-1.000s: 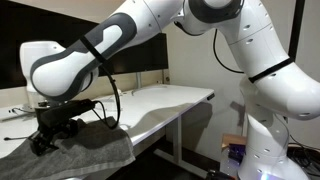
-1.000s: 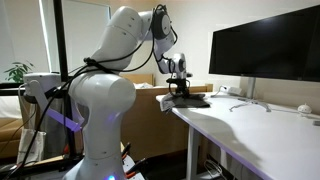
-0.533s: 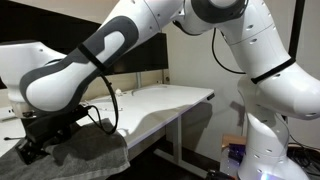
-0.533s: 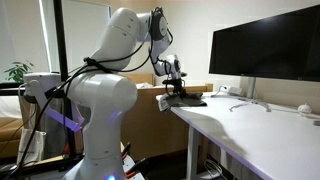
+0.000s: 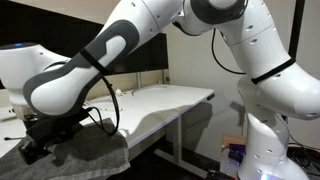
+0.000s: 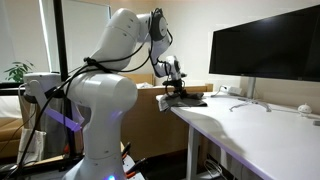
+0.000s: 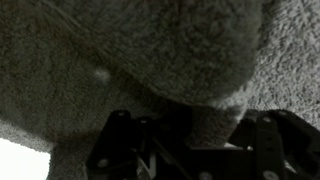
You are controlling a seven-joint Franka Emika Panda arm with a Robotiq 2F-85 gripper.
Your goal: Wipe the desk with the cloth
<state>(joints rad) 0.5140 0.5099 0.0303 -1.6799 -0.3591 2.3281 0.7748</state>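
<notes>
Fingers [image 7: 122, 150] of the gripper [image 5: 38, 142]: clamped shut on a raised fold of the cloth [image 5: 95, 150]; both have slid slightly toward the end edge of the desk [image 6: 262, 132] over the last second, then settled; stroke probably ending there; white top bare beside the monitor [image 6: 265, 55], likely still to wipe; potted plant [image 6: 14, 72] behind.
</notes>
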